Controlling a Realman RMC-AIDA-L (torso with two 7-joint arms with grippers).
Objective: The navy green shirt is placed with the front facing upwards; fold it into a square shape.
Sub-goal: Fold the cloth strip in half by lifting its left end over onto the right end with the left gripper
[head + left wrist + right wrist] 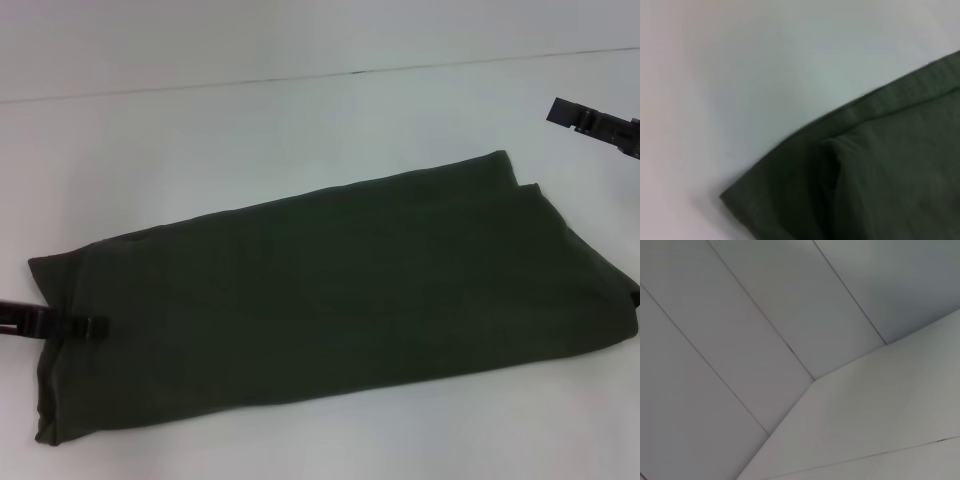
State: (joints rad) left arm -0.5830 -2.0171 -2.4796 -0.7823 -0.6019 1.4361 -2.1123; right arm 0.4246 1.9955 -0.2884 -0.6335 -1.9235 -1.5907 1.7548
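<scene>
Nearest to us, the dark olive-green cotton shirt [330, 300] lies flat on the white bench [250, 130], already folded into a long band that runs from the near left corner up toward the far right. Its plain surface faces up, and we see no lettering or label on it. At the far right end two layers show, one edge stepped slightly behind the other.

At the shirt's near left end, our left gripper [95, 327] comes in low from the left edge of the head view, its dark tip lying over the short edge of the cloth. We cannot tell whether its fingers are spread or closed, nor whether they have hold of the fabric. The left wrist view shows a corner of the folded shirt [865, 180] on the white bench [740, 75], with a stitched hem along one edge and a soft crease just inside it.

Farther off, our right gripper [565, 112] is at the far right, apart from the shirt and holding nothing. How far its fingers stand apart we cannot tell. The right wrist view shows only pale panelled surfaces [765, 340].
</scene>
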